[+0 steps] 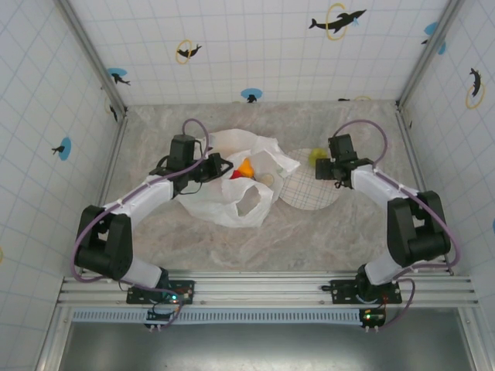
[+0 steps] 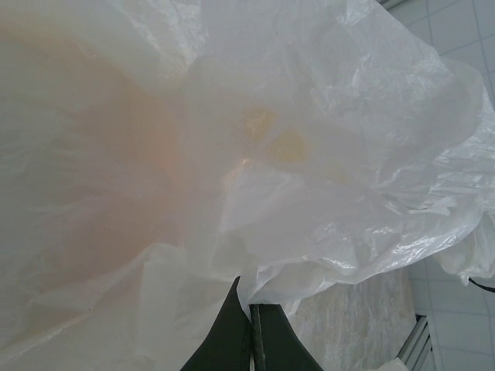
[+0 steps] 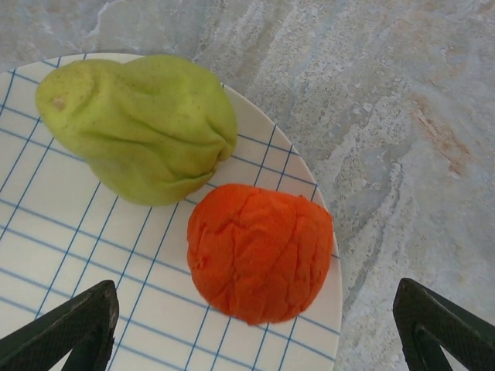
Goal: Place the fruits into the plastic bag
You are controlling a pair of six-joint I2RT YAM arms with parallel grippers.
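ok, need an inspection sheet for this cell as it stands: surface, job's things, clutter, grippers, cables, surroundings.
surface: marbled tabletop, no spills seen.
job's things: plastic bag mid-table, mouth open, orange fruit and red fruit inside; green fruit and red-orange fruit touching each other on the gridded plate beside the bag.
clutter: nothing seen.
grippers: left gripper jaws shut on the bag's film; right gripper jaws open wide over the red-orange fruit.
cables: purple cable looped at each arm, no snag seen.
surroundings: tiled walls with dolphin stickers; metal rail at the near edge.
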